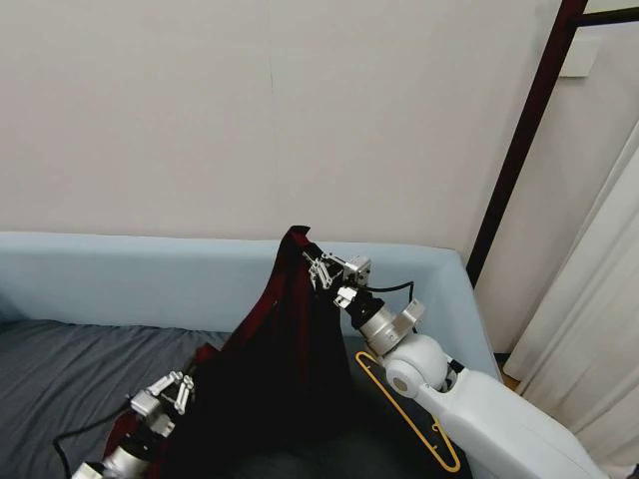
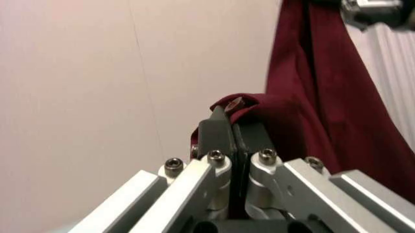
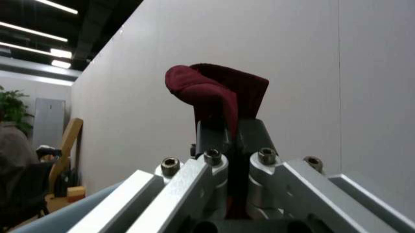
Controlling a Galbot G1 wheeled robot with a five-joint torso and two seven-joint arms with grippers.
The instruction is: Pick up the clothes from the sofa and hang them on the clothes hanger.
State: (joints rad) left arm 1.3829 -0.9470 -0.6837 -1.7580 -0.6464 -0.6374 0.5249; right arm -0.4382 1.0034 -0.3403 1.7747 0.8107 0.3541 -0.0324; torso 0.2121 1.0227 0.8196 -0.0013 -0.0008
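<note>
Nearest left hand (image 1: 184, 385) pinching garment (image 1: 290, 349) hem, right hand (image 1: 314, 263) clamped on top edge, open room abv sofa (image 1: 120, 279)

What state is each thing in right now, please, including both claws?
Red garment: held up, draped between both claws.
Left claw: shut on a low fold of the cloth.
Right claw: shut on the cloth's top, raised higher.
Yellow hanger: lying on the sofa, bare.

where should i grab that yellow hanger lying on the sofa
Probably the long straight bar of the hanger, coming from above: it lies flat on the sofa seat, that bar is bare, and the rest is hidden behind the right arm.
</note>
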